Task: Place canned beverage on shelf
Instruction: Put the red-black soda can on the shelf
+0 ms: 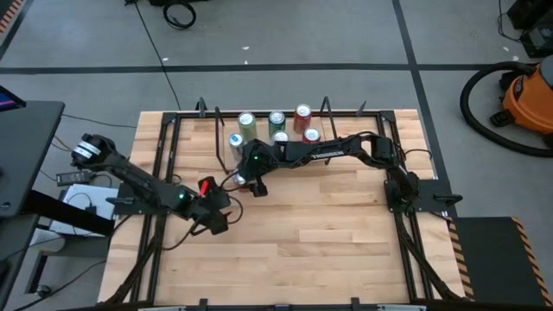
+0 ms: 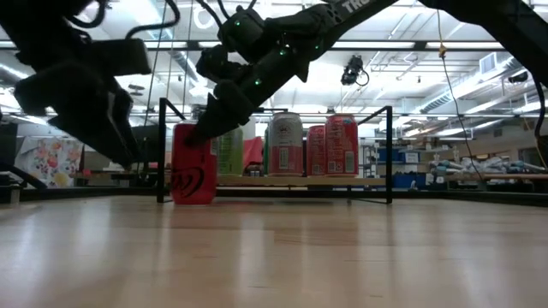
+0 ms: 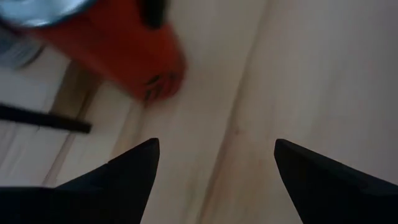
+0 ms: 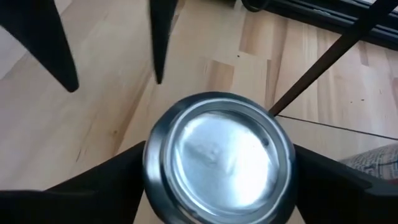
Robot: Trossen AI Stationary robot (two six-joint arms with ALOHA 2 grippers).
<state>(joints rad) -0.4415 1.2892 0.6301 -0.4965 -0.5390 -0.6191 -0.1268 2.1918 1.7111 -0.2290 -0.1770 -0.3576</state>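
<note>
A red can (image 2: 193, 167) stands upright on the tabletop, just in front of the left end of the low wood shelf (image 2: 300, 180). My right gripper (image 2: 205, 128) reaches down from the far right and is closing on it; the can's silver top fills the right wrist view (image 4: 217, 155). In the high view my right gripper (image 1: 251, 181) hides most of the can. My left gripper (image 1: 214, 220) is open and empty over the table, to the can's near left; the can shows blurred ahead of it (image 3: 112, 43). Several cans (image 1: 276, 121) stand on the shelf. My right gripper has the red can's upper wall just below the rim (image 4: 152, 177) between its two fingers, one on each side. The fingers (image 2: 204, 128) come from above, slanting down from the far right. The can is upright, with its base on the table.
Black frame rails (image 1: 164, 173) run along the table's left and right sides. The shelf's thin black upright (image 2: 161, 150) stands just left of the red can. Bare tabletop (image 1: 311, 246) lies toward the near edge. An orange vacuum (image 1: 527, 95) stands on the floor at right.
</note>
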